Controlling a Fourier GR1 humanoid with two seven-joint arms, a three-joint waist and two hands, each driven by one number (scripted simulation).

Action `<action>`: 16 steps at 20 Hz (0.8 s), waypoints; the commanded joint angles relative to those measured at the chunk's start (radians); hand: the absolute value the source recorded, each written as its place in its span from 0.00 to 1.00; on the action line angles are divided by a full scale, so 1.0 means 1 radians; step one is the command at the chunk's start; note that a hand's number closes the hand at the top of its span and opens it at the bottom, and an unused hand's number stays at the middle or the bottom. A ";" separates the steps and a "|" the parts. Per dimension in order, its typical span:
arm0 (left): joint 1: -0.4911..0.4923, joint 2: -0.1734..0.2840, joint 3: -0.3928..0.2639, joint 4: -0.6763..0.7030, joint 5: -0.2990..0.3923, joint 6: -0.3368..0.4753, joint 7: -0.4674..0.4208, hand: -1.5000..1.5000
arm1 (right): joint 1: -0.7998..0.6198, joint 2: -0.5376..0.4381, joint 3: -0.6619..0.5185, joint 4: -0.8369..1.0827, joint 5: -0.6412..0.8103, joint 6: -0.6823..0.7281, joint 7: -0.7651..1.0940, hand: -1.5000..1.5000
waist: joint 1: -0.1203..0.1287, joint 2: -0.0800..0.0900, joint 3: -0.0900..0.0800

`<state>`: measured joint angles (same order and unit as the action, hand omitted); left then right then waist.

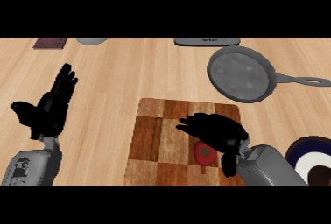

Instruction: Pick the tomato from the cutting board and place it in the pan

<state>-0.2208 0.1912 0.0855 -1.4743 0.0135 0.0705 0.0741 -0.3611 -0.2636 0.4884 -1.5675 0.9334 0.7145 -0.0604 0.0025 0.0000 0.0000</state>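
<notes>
A red tomato (pixel 205 153) with a green stem lies on the wooden cutting board (pixel 158 140), toward its lower right. My right hand (pixel 216 130) hovers over the tomato with outstretched fingers that cover its upper right part; whether they touch it I cannot tell. The grey pan (pixel 241 74) sits at the upper right with its handle (pixel 304 81) pointing right. My left hand (pixel 50 105) rests open at the left, fingers up, away from the board.
A dark plate (pixel 315 158) shows at the right edge beside my right forearm. A grey appliance (pixel 207 41), a pale bowl (pixel 92 40) and a dark red object (pixel 50 43) line the far edge of the counter.
</notes>
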 commanded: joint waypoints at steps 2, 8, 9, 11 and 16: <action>-0.019 0.041 0.031 -0.094 0.021 -0.019 0.122 0.50 | 0.030 -0.019 -0.009 -0.046 0.045 0.041 -0.011 0.00 | -0.001 -0.001 0.000; -0.001 -0.005 0.006 -0.046 -0.016 -0.009 0.065 0.50 | 0.002 -0.008 -0.033 0.081 0.118 0.004 -0.098 0.00 | -0.001 0.000 0.000; 0.023 -0.008 0.023 0.004 -0.008 -0.024 -0.028 0.50 | 0.045 0.051 0.015 0.031 0.140 0.032 -0.014 0.00 | -0.002 0.000 0.000; 0.000 -0.016 0.008 -0.049 -0.022 0.001 0.044 0.50 | 0.027 0.056 0.032 0.139 0.174 -0.028 -0.067 0.00 | 0.000 0.000 0.000; -0.035 -0.051 -0.009 0.024 -0.049 0.027 0.008 0.50 | -0.003 0.034 0.075 0.228 0.175 -0.130 -0.246 1.00 | 0.002 0.003 0.000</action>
<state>-0.2335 0.1596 0.0824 -1.4948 -0.0212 0.0831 0.1054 -0.3486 -0.2226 0.5227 -1.4279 1.0876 0.6840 -0.1881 0.0023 0.0003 0.0000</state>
